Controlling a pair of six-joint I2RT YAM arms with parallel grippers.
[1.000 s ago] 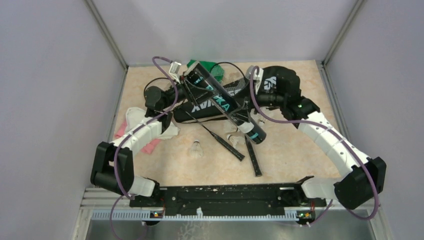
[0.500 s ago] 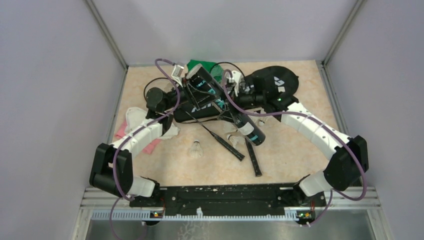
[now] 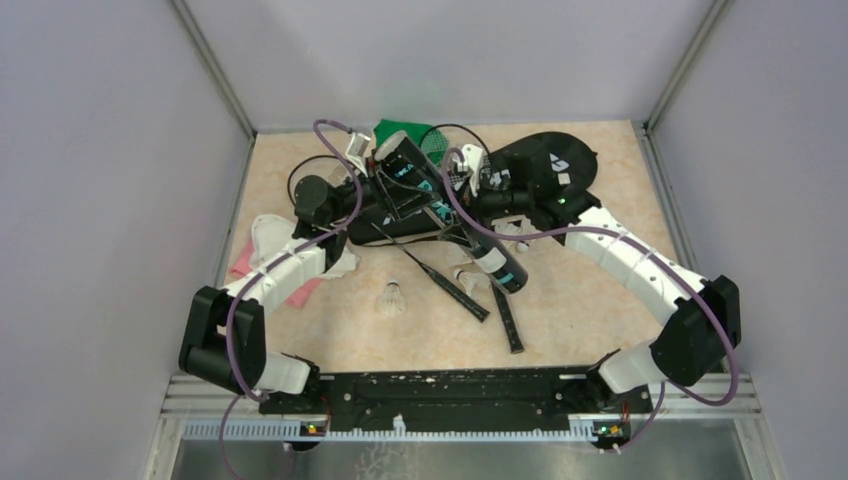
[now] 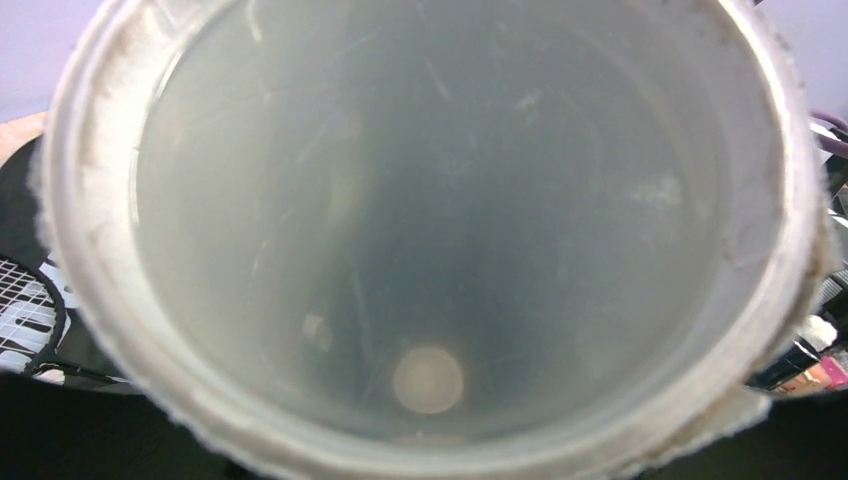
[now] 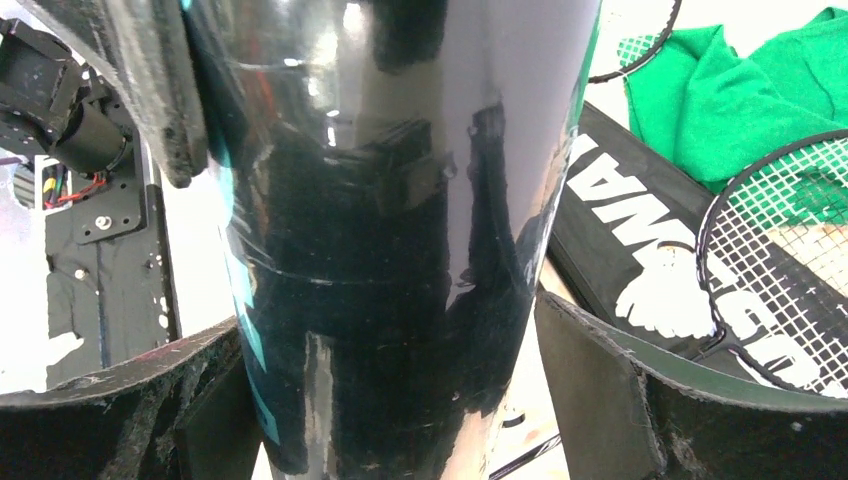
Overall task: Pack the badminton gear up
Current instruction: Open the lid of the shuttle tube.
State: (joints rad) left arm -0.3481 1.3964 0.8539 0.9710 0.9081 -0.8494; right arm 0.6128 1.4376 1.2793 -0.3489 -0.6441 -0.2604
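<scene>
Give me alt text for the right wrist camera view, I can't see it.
A black tube with teal lettering fills the centre, between two black end effector fingers at the bottom corners. Behind it on the right lie a black racket bag, a racket head and a green cloth.

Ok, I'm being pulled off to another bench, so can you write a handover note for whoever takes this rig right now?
Left gripper: shut on the capped end of the tube, holding that end raised over the bag. The lid is too cloudy to see inside.
Right gripper: jaws either side of the tube's middle; can't tell whether it grips yet.
Rackets: both lying out, handles on the table.
Shuttlecocks: loose on the table.
Done: nothing packed.
Left: probably shuttlecocks into the tube, then tube and rackets into the bag.
</scene>
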